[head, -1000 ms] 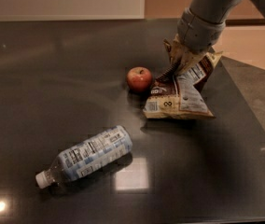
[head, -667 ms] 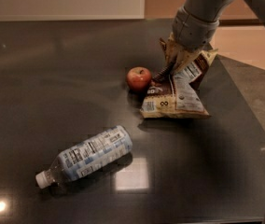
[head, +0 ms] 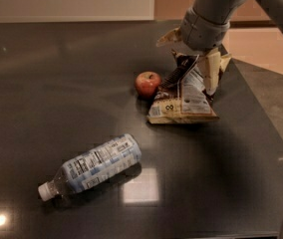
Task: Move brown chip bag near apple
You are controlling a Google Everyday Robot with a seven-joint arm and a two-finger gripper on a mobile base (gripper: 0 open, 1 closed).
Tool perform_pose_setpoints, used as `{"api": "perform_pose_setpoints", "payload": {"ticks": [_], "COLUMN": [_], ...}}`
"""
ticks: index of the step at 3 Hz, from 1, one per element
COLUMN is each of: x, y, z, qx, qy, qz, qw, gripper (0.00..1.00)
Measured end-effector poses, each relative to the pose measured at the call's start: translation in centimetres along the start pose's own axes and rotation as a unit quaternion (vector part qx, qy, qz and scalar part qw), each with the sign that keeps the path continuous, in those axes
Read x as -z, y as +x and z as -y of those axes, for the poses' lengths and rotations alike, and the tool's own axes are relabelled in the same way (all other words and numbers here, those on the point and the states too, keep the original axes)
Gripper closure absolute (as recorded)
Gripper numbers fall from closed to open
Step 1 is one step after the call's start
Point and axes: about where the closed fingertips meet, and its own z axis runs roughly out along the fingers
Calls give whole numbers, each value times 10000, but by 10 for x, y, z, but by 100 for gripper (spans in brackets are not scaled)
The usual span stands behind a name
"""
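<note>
The brown chip bag (head: 184, 101) lies on the dark table (head: 57, 83) at right of centre. Its lower edge rests flat and its top end stands tilted up. The red apple (head: 147, 83) sits just left of the bag, close to its upper left side. My gripper (head: 190, 59) hangs from the grey arm directly over the bag's raised top. Its tan fingers (head: 212, 71) are spread apart on either side of the bag's top and look open, with no firm hold showing.
A clear plastic bottle (head: 94, 166) with a blue-white label lies on its side at the front left. The table's right edge (head: 261, 113) runs diagonally just right of the bag. A bright light reflection sits on the table near the bottle.
The arm has shifted slightly left and up over the bag. The fingers now stand wider apart than before. Bag and apple stay close together.
</note>
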Motion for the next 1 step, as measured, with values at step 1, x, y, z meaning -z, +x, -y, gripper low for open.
{"api": "perform_pose_setpoints", "payload": {"ticks": [1], "x": [0], "y": [0], "z": [0], "qx": [0], "qy": [1], "qz": [0], "qw": [10000], "gripper": [0]}}
